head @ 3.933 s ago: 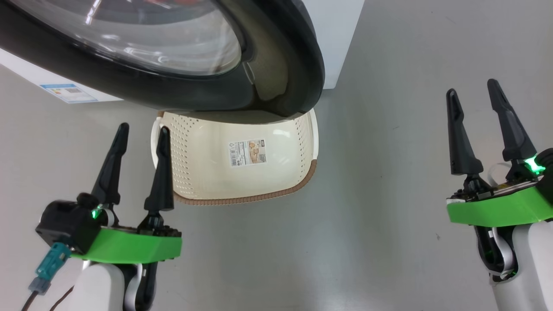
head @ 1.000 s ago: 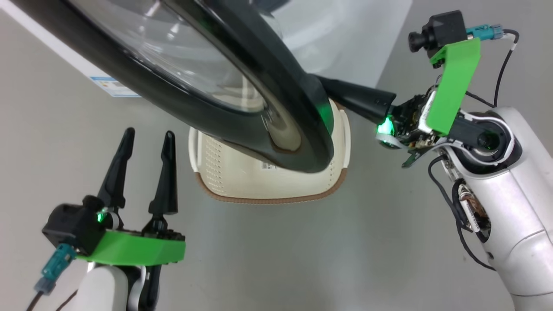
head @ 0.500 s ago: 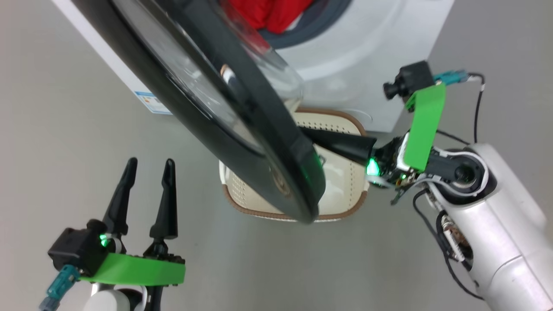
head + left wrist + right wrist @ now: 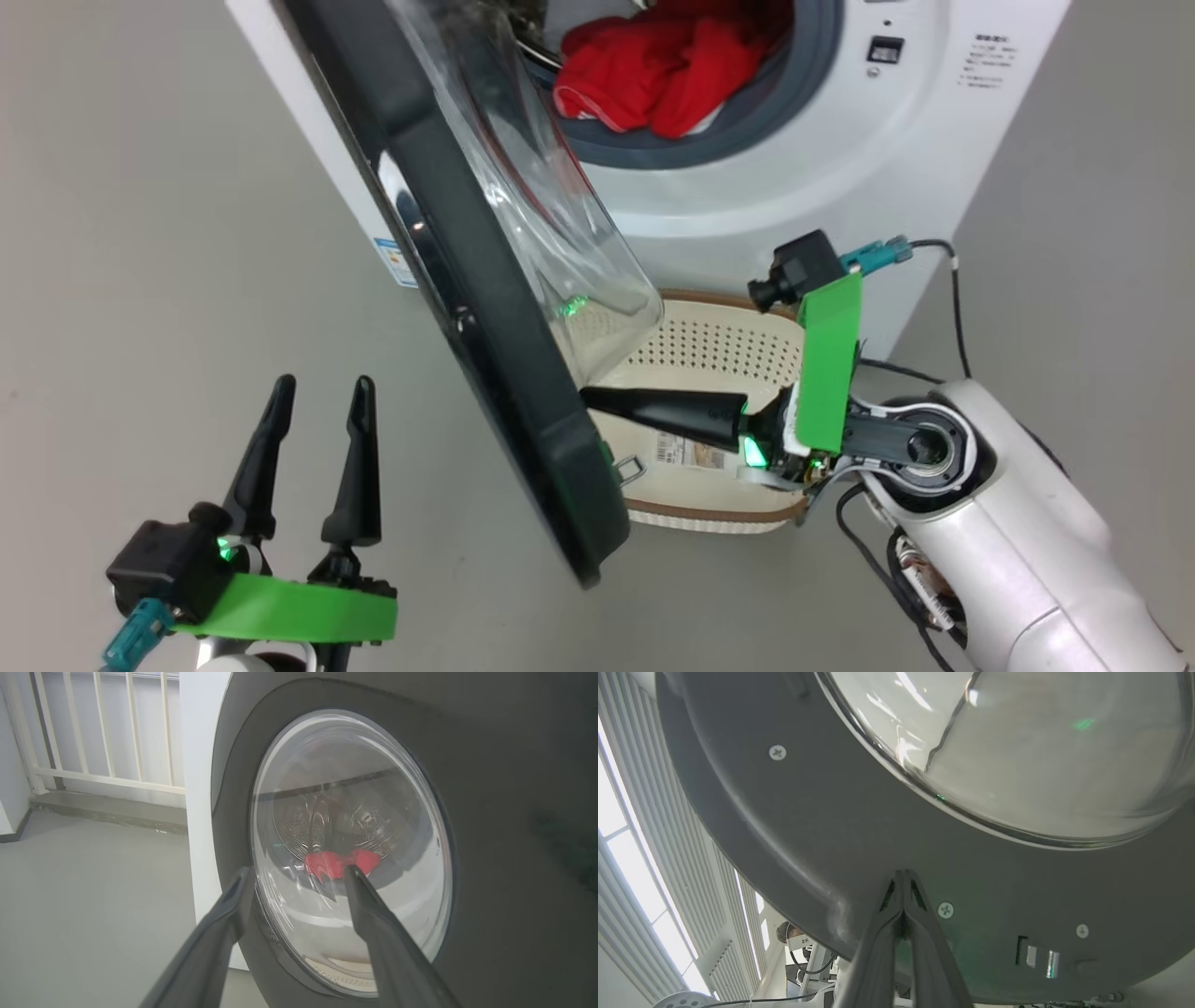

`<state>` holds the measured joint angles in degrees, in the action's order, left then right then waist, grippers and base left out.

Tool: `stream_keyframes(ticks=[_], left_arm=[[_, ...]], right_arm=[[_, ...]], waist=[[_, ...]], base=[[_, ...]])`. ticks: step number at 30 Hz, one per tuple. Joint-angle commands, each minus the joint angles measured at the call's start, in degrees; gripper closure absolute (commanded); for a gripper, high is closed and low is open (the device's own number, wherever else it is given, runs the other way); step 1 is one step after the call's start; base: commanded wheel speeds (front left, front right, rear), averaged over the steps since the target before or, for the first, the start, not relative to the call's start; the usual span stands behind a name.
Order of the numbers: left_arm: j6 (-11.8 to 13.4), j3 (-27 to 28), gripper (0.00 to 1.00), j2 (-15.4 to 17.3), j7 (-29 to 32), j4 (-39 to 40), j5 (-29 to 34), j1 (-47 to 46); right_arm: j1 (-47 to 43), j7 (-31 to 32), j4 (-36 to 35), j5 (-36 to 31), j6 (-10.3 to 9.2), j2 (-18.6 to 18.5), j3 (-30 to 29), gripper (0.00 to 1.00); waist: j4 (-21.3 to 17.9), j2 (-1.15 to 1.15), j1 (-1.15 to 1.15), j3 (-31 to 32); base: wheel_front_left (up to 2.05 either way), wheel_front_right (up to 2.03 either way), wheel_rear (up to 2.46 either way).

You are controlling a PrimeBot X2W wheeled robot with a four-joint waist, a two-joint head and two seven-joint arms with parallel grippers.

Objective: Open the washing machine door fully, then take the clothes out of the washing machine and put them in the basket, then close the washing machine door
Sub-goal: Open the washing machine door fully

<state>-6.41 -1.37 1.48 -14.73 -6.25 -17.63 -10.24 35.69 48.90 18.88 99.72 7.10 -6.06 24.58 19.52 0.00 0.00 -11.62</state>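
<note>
A large round washing machine door (image 4: 485, 355) has a glossy black plastic rim around smooth, clear, bulging glass that catches reflections. The white box-shaped washing machine (image 4: 840, 187) has a smooth, faintly shiny shell and a matt grey rubber ring (image 4: 738, 131). Soft bright red cloth clothes (image 4: 653, 75) lie crumpled inside. The small cream perforated plastic basket (image 4: 719, 350) has a brown woven-look rim and a paper label (image 4: 686, 453). The grey floor (image 4: 140, 233) is smooth and matt.

The left claw (image 4: 299, 870), spread wide, faces the washing machine door (image 4: 490, 812); clothes (image 4: 336, 863) show through.
</note>
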Motion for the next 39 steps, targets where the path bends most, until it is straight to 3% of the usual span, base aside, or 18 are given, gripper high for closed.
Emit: stream_keyframes(ticks=[1,16,27,34,35,37,38,39], left_arm=[[0.4,2.0,0.00,1.4,-0.3,1.2,0.3,0.6],[0.7,0.4,0.00,1.4,-0.3,0.3,-0.7,2.2],[1.5,1.8,0.00,1.4,-0.3,2.0,-1.3,4.0],[1.6,1.5,0.00,1.4,-0.3,1.7,-1.1,4.4],[1.5,1.3,0.00,1.4,-0.3,1.5,-1.0,4.4],[1.4,1.1,0.00,1.4,-0.3,1.0,-0.8,4.3],[1.3,1.0,0.00,1.4,-0.3,0.6,-0.6,4.3],[1.2,0.9,0.00,1.4,-0.3,0.3,-0.4,4.2]], right_arm=[[-1.0,-0.2,-1.0,-0.4,0.39,2.2,1.5,1.00],[-2.2,-1.7,1.7,-1.1,0.39,3.1,4.2,1.00],[0.4,-3.1,3.4,1.5,0.39,3.2,8.7,1.00],[0.4,-5.5,4.8,1.1,0.39,3.2,8.6,1.00],[0.3,-6.2,5.0,0.5,0.39,3.2,8.3,0.81],[0.2,-7.5,4.7,-1.8,0.39,2.7,8.0,0.23],[-0.1,-8.4,4.2,-3.3,0.39,2.2,7.9,0.00],[-0.4,-9.6,3.7,-4.8,0.39,1.7,7.7,0.00]], waist=[[2.4,0.00,0.00,1.9],[11.1,0.00,0.00,5.5],[11.7,0.00,0.00,5.5],[11.5,0.00,0.00,6.2],[11.4,0.00,0.00,6.3],[11.2,0.00,0.00,6.6],[11.1,0.00,0.00,6.8],[11.0,0.00,0.00,7.0]], base=[[0.00,0.00,0.00],[0.00,0.00,0.00],[0.00,0.00,0.00],[0.00,0.00,0.00],[0.00,0.00,0.00],[0.00,0.00,0.00],[0.00,0.00,0.00],[0.00,0.00,0.00]])
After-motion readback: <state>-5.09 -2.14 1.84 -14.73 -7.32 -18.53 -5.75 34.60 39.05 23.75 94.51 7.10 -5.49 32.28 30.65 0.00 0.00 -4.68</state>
